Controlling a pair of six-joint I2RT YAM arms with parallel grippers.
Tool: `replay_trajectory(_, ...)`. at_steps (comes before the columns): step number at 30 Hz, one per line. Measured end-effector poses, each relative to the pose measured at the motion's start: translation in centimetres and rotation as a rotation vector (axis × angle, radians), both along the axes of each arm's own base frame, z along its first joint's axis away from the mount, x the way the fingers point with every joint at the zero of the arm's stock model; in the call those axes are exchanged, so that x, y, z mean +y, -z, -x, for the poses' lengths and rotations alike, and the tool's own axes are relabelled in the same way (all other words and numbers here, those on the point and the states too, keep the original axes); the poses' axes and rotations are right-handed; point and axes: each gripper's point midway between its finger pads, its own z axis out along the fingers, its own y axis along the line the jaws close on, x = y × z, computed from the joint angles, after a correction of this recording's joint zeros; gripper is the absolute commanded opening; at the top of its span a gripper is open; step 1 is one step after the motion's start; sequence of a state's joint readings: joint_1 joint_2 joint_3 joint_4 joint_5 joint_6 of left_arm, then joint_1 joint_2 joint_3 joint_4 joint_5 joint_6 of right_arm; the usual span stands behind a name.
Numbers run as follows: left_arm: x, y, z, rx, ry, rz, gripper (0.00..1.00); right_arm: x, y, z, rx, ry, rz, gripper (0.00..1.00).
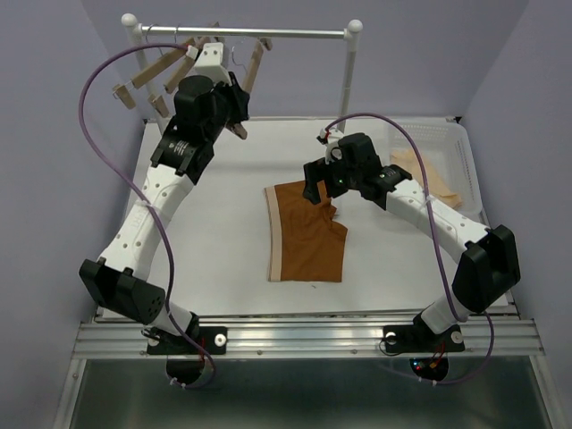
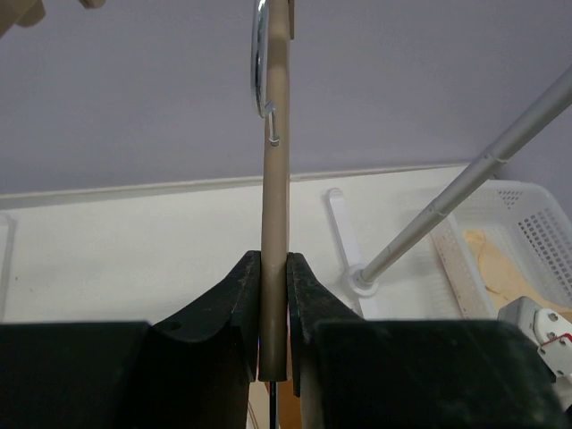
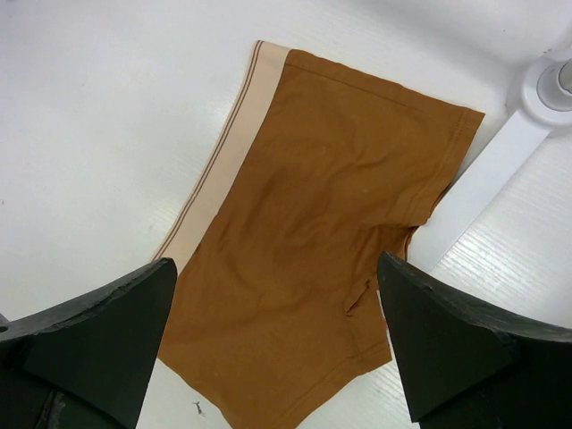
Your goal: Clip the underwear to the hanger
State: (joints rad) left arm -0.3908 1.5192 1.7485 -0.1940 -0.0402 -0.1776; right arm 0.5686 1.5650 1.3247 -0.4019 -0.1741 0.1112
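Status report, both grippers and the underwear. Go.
Left gripper shut on the hanger. Right gripper open, above the underwear. Underwear spread on the table, unclipped. Nothing blocking.

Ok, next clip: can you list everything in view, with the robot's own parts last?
underwear: one, rust-brown with a pale waistband, flat at the table's centre
hanger: one, light wood, held up by the rail
other hangers: several (exact count unclear), light wood, on the left part of the rail
rail: one, silver on white posts, far edge
basket: one, white, far right
beige garment: one, pale, in the basket
table: one, white
left claw: black, shut on the hanger
right claw: black, open above the underwear
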Motion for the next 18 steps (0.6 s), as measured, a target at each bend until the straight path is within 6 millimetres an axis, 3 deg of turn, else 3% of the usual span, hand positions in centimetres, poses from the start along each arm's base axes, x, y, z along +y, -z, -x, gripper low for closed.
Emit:
replay_trajectory(4, 0.6, 1.5, 2.0, 0.019, -0.002, 0.027, 0.0, 0.2, 0.0, 0.2, 0.005, -0.012, -0.009, 1.0)
replay_trajectory(12, 1.6, -0.7, 5.2, -0.063, -0.001, 0.133, 0.0, 1.5, -0.4, 0.9, 0.021, -0.069, -0.071, 1.0)
replay_trajectory(18, 2.0, 2.8, 8.6, -0.014, 0.023, 0.232, 0.0, 3.0, -0.1, 3.1, 0.05, -0.136, -0.217, 1.0)
